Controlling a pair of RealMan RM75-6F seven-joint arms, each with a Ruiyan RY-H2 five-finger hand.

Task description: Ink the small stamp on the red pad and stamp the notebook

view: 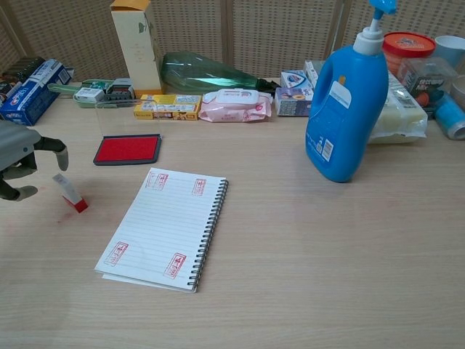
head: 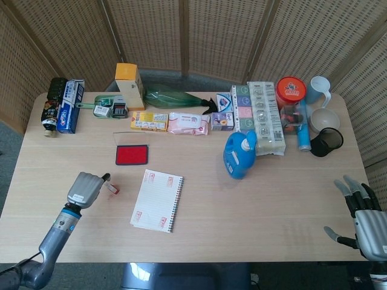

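Our left hand (view: 20,163) sits near the table's (head: 254,211) left front edge, fingers apart and curved just short of the small stamp (view: 70,193) without clasping it; the stamp leans on the wood just beside our fingertips. Behind it lies the open red pad (head: 132,154), and to the right the notebook (view: 165,227), already showing red marks. Bare tabletop runs from there to the front and right edges. A blue detergent bottle (view: 346,102) stands before the cluttered back row. Our right hand (head: 366,220) hangs off the right front corner, fingers spread, holding nothing.
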